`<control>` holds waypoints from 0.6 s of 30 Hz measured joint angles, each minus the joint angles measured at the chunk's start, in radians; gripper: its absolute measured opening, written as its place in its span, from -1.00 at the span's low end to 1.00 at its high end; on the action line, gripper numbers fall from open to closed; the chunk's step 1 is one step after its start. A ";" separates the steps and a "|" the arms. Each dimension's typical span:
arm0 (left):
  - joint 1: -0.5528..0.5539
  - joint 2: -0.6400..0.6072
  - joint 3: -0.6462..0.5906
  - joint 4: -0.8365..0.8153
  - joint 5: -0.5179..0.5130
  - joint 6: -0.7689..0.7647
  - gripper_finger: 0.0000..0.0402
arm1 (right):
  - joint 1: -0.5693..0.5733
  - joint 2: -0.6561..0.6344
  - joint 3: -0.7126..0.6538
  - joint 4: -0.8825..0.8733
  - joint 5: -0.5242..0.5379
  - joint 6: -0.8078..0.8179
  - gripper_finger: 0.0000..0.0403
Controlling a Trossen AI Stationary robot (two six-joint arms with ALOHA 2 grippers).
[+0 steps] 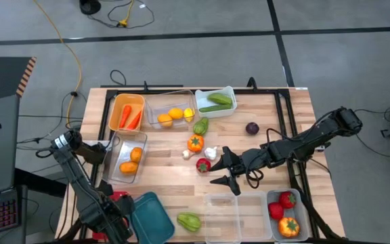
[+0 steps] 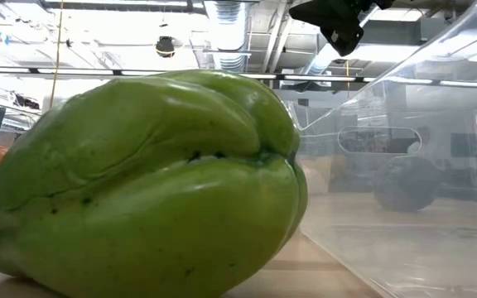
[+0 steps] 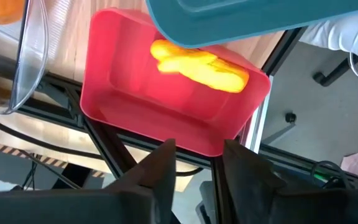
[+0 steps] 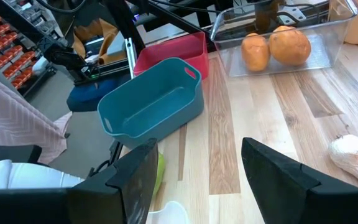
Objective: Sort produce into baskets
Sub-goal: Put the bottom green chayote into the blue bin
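Hovering above the red bin (image 3: 166,106), the left end effector (image 3: 197,162) stands narrowly parted, holding nothing. A yellow piece (image 3: 199,65) lies inside. The right end effector (image 1: 227,171) gapes wide over the table (image 1: 263,129).

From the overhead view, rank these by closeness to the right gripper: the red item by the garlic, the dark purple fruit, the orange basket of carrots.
Measured from the right gripper in the high view:
1. Red item, just beside the gripper toward the table's middle.
2. Dark purple fruit, alone on bare wood farther up the table.
3. Orange basket with carrots, at the far left corner, clearly farthest.
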 joint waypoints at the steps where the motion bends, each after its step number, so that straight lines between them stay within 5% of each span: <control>1: 0.000 0.000 0.000 0.000 -0.002 0.000 -0.33 | 0.000 0.000 0.000 0.000 0.000 0.000 0.29; 18: 0.034 0.000 0.000 0.002 -0.034 0.003 0.28 | 0.000 0.000 0.000 0.000 0.000 0.000 0.29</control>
